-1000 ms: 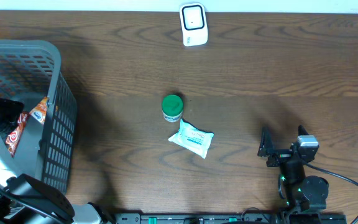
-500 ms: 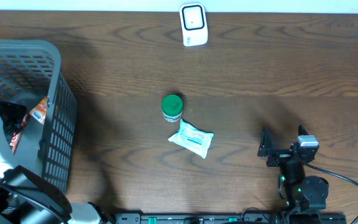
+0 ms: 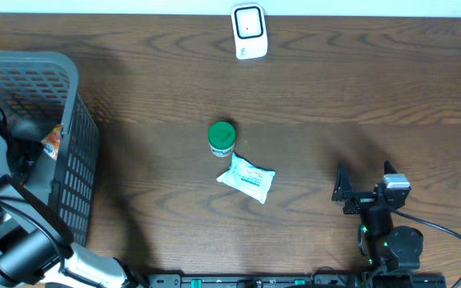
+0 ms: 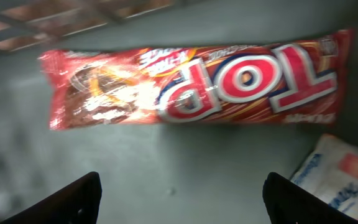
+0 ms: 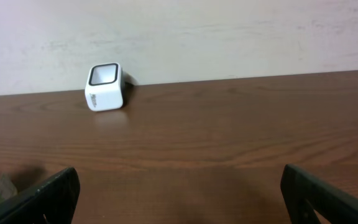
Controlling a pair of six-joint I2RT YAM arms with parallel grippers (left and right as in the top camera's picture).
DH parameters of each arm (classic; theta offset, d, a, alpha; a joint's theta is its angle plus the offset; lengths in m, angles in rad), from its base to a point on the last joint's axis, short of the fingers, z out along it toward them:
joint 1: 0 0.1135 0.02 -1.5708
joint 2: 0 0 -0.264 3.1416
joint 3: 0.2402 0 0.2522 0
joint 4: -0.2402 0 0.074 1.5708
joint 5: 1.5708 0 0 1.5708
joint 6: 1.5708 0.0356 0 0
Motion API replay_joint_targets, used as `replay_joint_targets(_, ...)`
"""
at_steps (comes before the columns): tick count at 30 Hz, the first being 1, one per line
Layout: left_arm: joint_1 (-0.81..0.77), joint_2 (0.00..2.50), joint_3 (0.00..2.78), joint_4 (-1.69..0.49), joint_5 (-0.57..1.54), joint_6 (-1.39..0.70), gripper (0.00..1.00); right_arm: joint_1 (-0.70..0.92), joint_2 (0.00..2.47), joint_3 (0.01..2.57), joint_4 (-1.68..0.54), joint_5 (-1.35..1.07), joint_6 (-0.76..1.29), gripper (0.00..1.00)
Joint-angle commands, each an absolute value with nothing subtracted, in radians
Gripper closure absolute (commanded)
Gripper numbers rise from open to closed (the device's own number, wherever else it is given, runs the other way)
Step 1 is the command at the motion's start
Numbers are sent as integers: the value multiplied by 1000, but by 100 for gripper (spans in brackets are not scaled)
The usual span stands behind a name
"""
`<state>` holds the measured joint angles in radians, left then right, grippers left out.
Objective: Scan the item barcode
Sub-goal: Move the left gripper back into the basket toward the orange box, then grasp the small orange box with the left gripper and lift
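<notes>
Table [image 3: 374,88]: dark wood, visible grain, smooth, low sheen noted
Basket [image 3: 78,160]: grey moulded plastic lattice, matt; floor observed smooth
Snack wrapper [image 4: 197,81]: red printed plastic film, glossy, creased
Scanner [image 3: 249,32]: white plastic, smooth, slightly glossy
Bottle cap [image 3: 222,132]: green plastic
Soft pack [image 3: 246,178]: white film, wrinkled
Wall [image 5: 229,31]: matt, faintly uneven

The red snack wrapper [image 4: 191,84] reads "TOP" upside down; smaller script above seems too blurred.
</notes>
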<state>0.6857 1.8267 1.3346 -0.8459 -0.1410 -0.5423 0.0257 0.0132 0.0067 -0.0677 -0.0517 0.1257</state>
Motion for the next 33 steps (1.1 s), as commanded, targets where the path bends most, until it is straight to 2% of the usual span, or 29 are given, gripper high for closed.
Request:
replay_joint_targets(1,691,1835,1332,-821,-48,-474,17,32,13,6,-72,-50,134,1)
replay_joint_targets(5,690,1835,1332,-783,46,-441,17,32,13,6,-71,-50,134,1)
replay_joint_targets(13,661,1835,1332,-737,94,-400,17,32,13,6,-72,-50,134,1)
replay_joint_targets(25,533,1837,1332,-663,55,-318,17,32,13,6,-72,-50,134,1)
replay_joint_targets(33,532,1879,1332,-653,53,-318,17,32,13,6,-72,-50,134,1)
